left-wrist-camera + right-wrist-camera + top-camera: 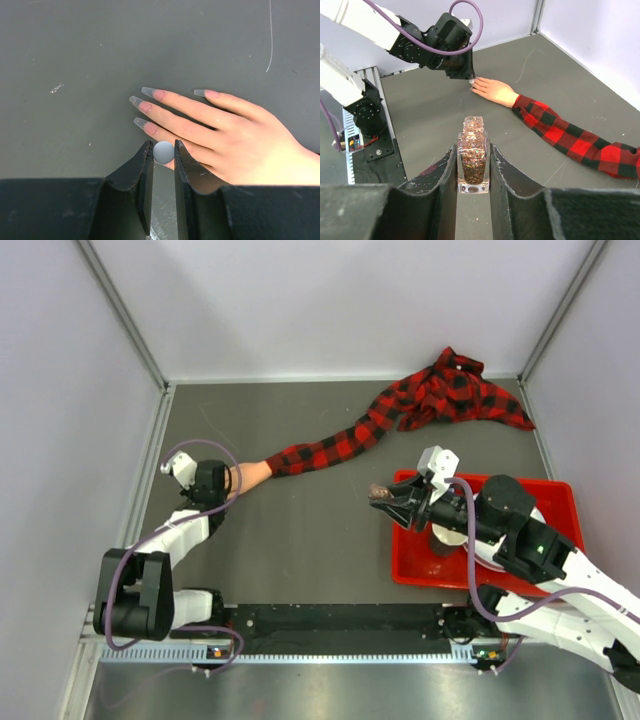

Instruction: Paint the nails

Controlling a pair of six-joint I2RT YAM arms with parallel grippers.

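Observation:
The pale mannequin hand (235,135) lies flat on the dark table, ending a red-and-black plaid sleeve (330,448). Its long clear-tipped nails (150,92) point left in the left wrist view. My left gripper (163,146) is shut on a small round grey-white cap (163,152) just above the lowest finger; whatever hangs below the cap is hidden. In the top view this gripper (212,480) sits over the fingertips. My right gripper (473,146) is shut on an uncapped glitter polish bottle (473,160), held upright above the table, left of the red tray (560,502).
The rest of the plaid shirt (455,390) is bunched at the back right corner. The red tray holds a brownish round object under my right arm. Grey walls and metal rails (160,430) border the table. The left arm (440,37) shows in the right wrist view.

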